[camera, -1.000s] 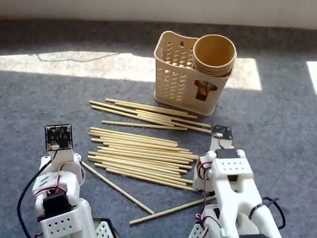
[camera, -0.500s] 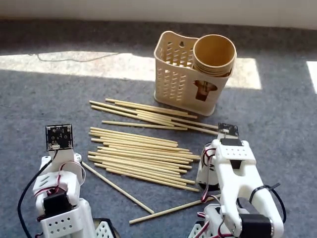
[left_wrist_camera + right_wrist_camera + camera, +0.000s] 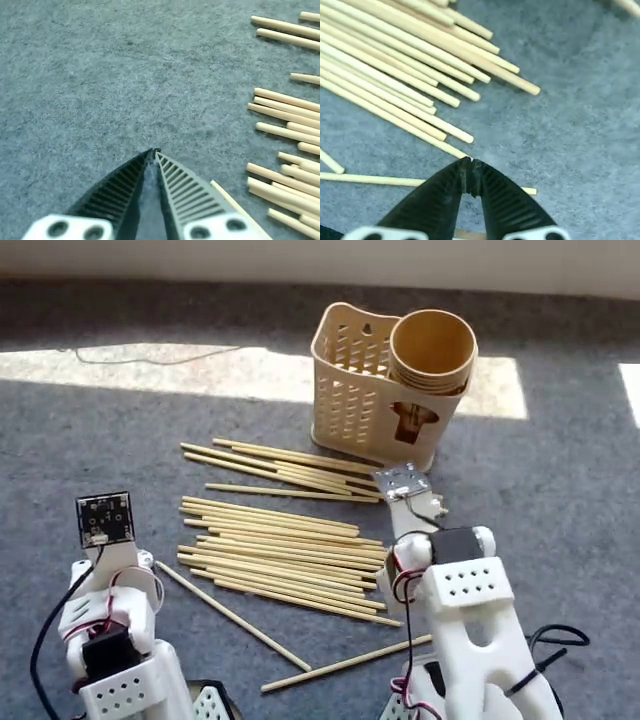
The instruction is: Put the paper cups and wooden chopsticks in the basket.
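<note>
Grey carpet (image 3: 560, 470) covers the whole work area, crossed by a sunlit band (image 3: 150, 375) at the far side. L. arm (image 3: 105, 630) and R. arm (image 3: 470, 620), both white, stand at the near edge, w/ the chopstick spread between them. The cream slotted basket (image 3: 350, 390) stands upright on the far side, partly in the sunlit band. A nested stack of paper cups (image 3: 432, 345) sits in the basket's right end, mouth up, rim above the basket wall. The chopsticks (image 3: 280, 550) lie flat on the carpet in front of the basket: one dense row approx. parallel in the middle, a thinner fan (image 3: 290, 468) nearer the basket, and two loose sticks (image 3: 235, 618) close to the arm bases (one slanted, one running toward the R. arm). The left gripper (image 3: 154, 151) is clenched, tips meeting w/ nothing between them, over bare carpet just beside the stick ends. The right gripper (image 3: 470, 162) is likewise clenched and holds nothing; its tips hang close by the end of the lowest stick of the row, contact not discernible, w/ a single stick (image 3: 395, 179) crossing behind them.
</note>
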Robot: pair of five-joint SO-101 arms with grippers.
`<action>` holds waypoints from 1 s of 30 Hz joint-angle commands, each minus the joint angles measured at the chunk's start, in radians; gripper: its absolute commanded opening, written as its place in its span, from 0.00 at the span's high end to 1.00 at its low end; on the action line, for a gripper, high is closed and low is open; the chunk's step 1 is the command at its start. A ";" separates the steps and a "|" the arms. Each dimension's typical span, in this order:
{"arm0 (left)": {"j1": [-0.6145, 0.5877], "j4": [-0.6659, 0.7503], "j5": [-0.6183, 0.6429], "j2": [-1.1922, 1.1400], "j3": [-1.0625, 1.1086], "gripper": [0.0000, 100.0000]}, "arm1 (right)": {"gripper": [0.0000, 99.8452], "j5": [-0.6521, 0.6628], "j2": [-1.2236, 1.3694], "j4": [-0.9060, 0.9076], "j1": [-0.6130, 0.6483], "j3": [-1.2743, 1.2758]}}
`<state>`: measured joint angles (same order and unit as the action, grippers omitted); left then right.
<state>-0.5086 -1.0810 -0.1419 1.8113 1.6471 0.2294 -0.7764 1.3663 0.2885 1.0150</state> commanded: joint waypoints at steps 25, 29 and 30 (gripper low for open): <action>-0.189 0.012 -0.049 0.007 -0.053 0.85 | 0.81 -0.230 0.094 -0.090 0.803 -0.102; -0.189 0.012 -0.049 0.007 -0.051 0.85 | 0.81 -0.258 0.239 -0.194 0.832 -0.105; -0.189 0.012 -0.049 0.007 -0.051 0.85 | 0.81 -0.256 0.269 -0.220 0.832 -0.105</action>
<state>-0.6912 -1.0810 -0.1926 1.8113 1.6471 -0.0100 -0.5769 1.2298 1.1001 0.9475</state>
